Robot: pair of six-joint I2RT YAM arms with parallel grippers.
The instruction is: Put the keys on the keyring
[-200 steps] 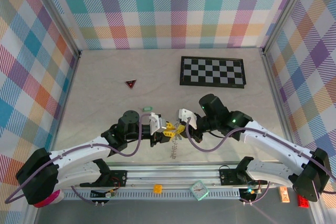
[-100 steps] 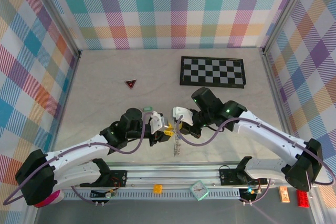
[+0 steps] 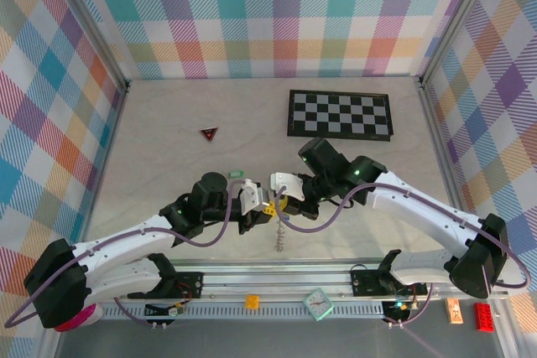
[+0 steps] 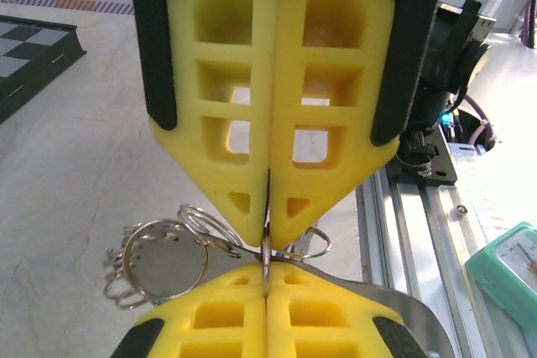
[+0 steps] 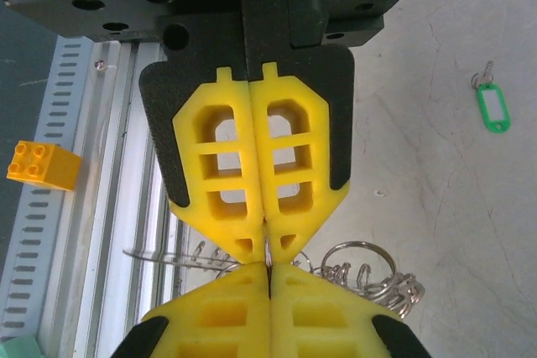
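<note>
Above the table's near middle, my left gripper [image 3: 265, 207] and my right gripper [image 3: 284, 200] meet tip to tip. In the left wrist view the left gripper [image 4: 268, 236] is shut on a thin wire of the keyring [image 4: 394, 299]. Its grey band curves off to the right, and smaller silvery rings [image 4: 159, 262] hang at the left. In the right wrist view the right gripper [image 5: 268, 251] is shut on the same wire, beside a cluster of rings [image 5: 369, 270]. The short chain [image 3: 278, 241] dangles below. The mint-green key [image 3: 236, 173] [image 5: 493, 109] lies on the table behind the left gripper. The blue key is hidden.
A dark red triangle [image 3: 209, 133] lies at the left and a checkerboard [image 3: 340, 114] at the back right. On the front rail sit an orange brick [image 3: 251, 300] and a teal clock [image 3: 318, 303]. Plaid walls close three sides.
My right gripper has moved only slightly, and its tips meet the left gripper's at the ring. The left gripper has barely moved. The chain now hangs straighter.
</note>
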